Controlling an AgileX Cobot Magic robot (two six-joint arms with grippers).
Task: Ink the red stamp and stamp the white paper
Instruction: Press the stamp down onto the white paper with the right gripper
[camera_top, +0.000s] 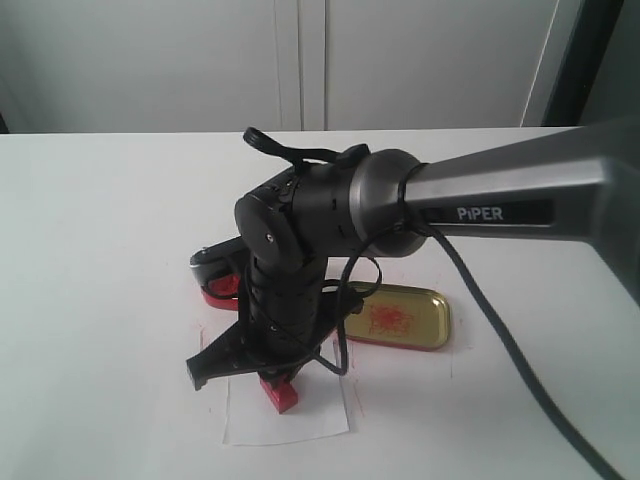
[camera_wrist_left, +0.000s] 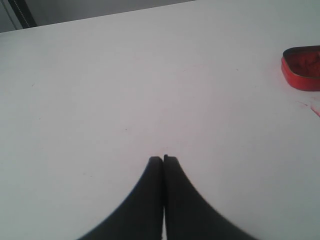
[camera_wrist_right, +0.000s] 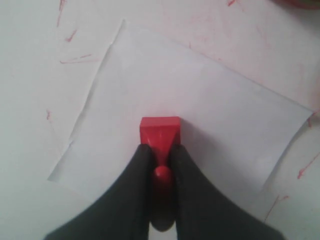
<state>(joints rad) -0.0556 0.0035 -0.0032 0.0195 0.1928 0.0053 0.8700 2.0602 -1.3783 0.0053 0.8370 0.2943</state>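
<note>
Grip check, going across: left claw (camera_wrist_left: 163, 159) is pinched tight with nothing in it, hanging over bare counter (camera_wrist_left: 100, 75) with the red ink tin (camera_wrist_left: 302, 67) off to one side; next over, the right claw (camera_wrist_right: 161, 149) is clamped narrow on the round knob of the red stamp (camera_wrist_right: 160, 130), whose square base sits on or just over the white paper (camera_wrist_right: 215, 115), well inside its edges; can't tell if it's pressed flat; stamp looks like light, hard, slick plastic, so I'd say the knob is the only sane grab point and a skewed squeeze could let it twist; paper's thin and floppy, likely to slide or lift with sticky ink; gold lid (camera_top: 400, 320) lies just beside the sheet; only readable writing is PiPER (camera_top: 480, 213) on the arm (camera_top: 520, 190).
</note>
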